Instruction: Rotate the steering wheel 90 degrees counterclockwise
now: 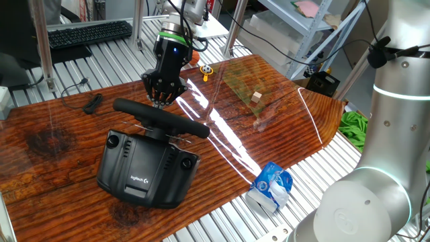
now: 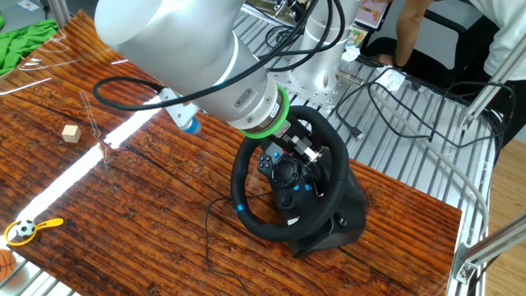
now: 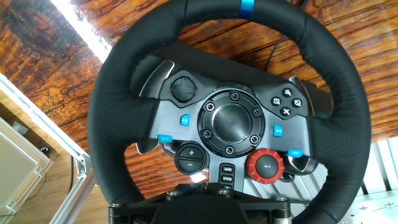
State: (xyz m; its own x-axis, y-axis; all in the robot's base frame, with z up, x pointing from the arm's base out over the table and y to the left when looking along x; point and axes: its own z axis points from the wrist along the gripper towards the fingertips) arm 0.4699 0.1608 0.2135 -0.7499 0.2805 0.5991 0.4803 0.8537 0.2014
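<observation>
The steering wheel (image 1: 161,118), a black round rim on a bulky black Logitech base (image 1: 144,168), stands on the wooden table. It also shows in the other fixed view (image 2: 271,228) and fills the hand view (image 3: 112,106), with its blue mark (image 3: 247,9) at the top. My gripper (image 1: 161,99) points down at the rim's far side, opposite the blue mark, at or just above the rim. In the hand view only the black gripper body (image 3: 193,211) shows along the bottom edge, hiding that part of the rim. The fingertips are hidden.
A small wooden cube (image 1: 256,97) and a yellow toy with a football (image 1: 205,70) lie beyond the wheel. A blue-white packet (image 1: 271,186) lies at the table's near edge. A black keyboard (image 1: 89,32) sits at the back left. A person (image 2: 427,33) stands behind.
</observation>
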